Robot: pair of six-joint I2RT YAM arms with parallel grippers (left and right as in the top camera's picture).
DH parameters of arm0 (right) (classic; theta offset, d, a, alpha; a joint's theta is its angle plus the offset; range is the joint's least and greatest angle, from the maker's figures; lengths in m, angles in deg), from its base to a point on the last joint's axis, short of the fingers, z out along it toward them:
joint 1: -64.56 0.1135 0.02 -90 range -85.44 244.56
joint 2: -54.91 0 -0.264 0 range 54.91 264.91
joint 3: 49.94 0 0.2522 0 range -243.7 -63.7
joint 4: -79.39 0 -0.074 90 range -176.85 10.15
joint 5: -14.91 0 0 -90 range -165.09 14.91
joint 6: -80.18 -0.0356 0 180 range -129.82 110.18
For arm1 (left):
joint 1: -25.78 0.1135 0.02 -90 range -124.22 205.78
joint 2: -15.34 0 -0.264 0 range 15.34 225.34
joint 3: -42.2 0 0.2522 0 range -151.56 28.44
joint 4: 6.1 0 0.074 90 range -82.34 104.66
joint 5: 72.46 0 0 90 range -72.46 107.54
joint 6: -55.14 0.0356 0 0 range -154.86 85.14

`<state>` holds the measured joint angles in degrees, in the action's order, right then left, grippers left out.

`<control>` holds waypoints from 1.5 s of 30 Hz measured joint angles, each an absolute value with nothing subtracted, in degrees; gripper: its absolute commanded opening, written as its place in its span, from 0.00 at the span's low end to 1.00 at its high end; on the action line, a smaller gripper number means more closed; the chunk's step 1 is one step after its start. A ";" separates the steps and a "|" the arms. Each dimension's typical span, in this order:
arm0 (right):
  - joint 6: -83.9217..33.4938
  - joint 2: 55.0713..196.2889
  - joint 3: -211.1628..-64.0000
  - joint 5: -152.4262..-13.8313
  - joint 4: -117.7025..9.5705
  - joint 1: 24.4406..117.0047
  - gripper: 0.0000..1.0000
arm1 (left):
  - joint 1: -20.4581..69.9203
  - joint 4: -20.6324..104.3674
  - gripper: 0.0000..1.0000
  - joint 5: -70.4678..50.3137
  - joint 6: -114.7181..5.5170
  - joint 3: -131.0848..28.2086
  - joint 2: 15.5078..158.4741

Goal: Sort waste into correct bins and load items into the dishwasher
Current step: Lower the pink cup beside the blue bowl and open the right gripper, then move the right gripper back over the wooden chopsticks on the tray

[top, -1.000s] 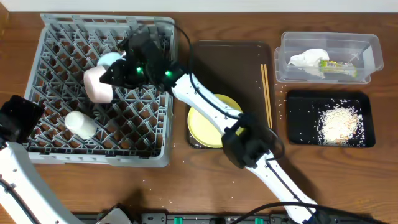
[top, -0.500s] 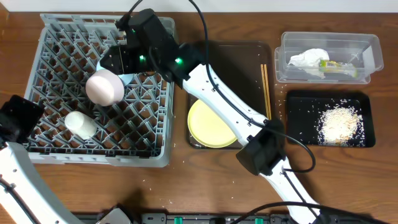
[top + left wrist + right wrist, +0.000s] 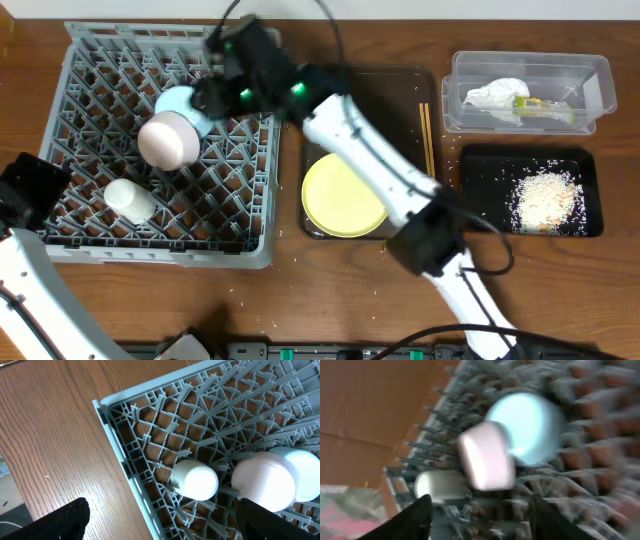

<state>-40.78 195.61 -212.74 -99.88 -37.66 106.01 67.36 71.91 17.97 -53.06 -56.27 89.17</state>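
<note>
Over the rack, 10 o'clock of the table: the right gripper (image 3: 480,505) hangs above the dish rack (image 3: 90,235), fingers spread, nothing between them. The wrist view is blurred.
Left gripper (image 3: 162,510): near the rack's 8 o'clock corner, fingers wide apart, empty.
In the rack: the pale pink bowl (image 3: 168,141) lies on the pegs, touching the light blue bowl (image 3: 186,101) at its 1 o'clock. The cream cup (image 3: 130,198) sits at its 7 o'clock, apart.
Not yet loaded: the yellow plate (image 3: 343,195) lies on the brown serving tray (image 3: 370,110) at table centre. The chopsticks (image 3: 428,150) lie along that tray's 3 o'clock edge.
Waste: the paper napkin (image 3: 495,95) and the wrapper (image 3: 542,107) are both in the clear tub (image 3: 590,75) at 2 o'clock. The black tray (image 3: 480,215) just below it holds loose rice (image 3: 545,198).
Step in hand (judgement): bowl loading looks finished, since both bowls and the cup are in the rack and the right gripper is free.
Next move (judgement): bring the right arm out towards 3 o'clock to the plate. The plate lies flat, so it calls for a grip on the rim, then standing it between pegs. The chopsticks follow and need a fine pinch.
</note>
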 measured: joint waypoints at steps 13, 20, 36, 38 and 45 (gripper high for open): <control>-39.22 183.66 -212.67 -103.18 -10.43 70.62 0.85 | 67.36 71.93 0.94 17.97 -53.06 -56.27 89.17; -32.75 183.63 -212.61 -101.35 4.28 63.13 0.83 | 67.36 71.73 0.94 17.97 -53.06 -56.27 89.17; -21.54 183.63 -212.30 -84.15 10.36 73.49 0.84 | 67.36 73.29 0.94 14.64 -53.06 -56.27 89.17; -21.15 183.63 -212.26 -81.43 10.34 76.29 0.89 | 67.36 75.91 0.94 11.65 -53.06 -56.27 89.17; -20.01 183.63 -212.10 -75.05 10.34 82.78 0.81 | 67.36 81.18 0.94 3.39 -53.08 -56.27 89.17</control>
<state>-20.01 183.63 -212.10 -75.05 10.34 82.78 67.36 81.18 3.39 -53.08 -56.27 89.17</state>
